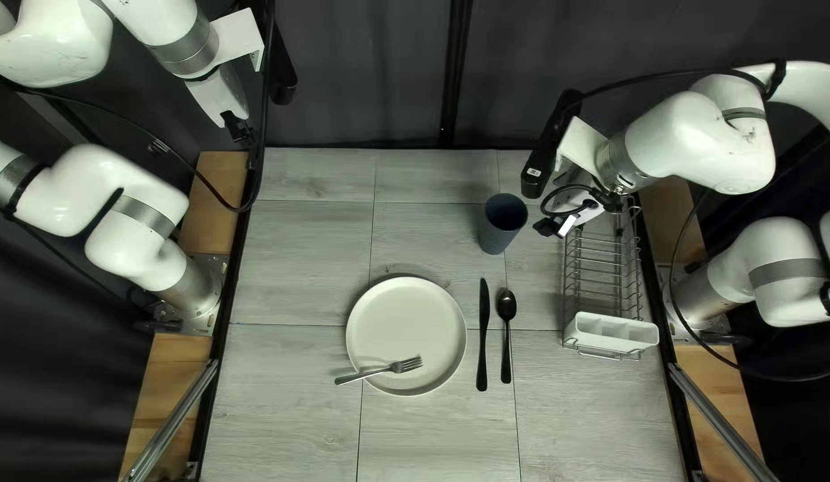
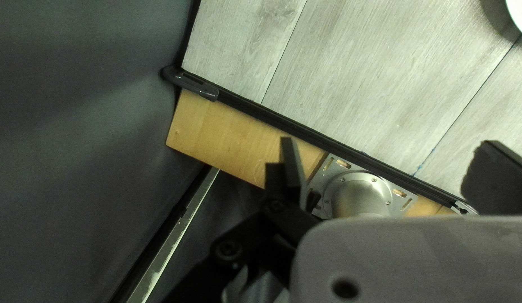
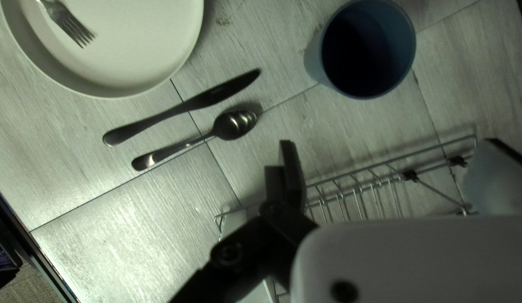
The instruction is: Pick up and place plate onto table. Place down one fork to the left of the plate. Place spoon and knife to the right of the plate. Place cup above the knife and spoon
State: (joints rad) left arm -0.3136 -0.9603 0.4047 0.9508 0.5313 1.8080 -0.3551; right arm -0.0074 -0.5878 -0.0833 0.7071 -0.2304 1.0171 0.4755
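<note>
No words, brands, numbers or signs can be read in any view. Two marks show, both too small to make out. The first is a faint marking [image 3: 217,90] along the blade of the knife [image 1: 483,335], seen in the right wrist view. In the top left view, the knife lies at three o'clock from the plate [image 1: 406,326] — its blade end toward twelve o'clock. The second is a small pale label [image 1: 533,171] on the black housing [image 1: 547,147] at the right arm's end — at one o'clock from the cup [image 1: 502,228] in the top left view.
</note>
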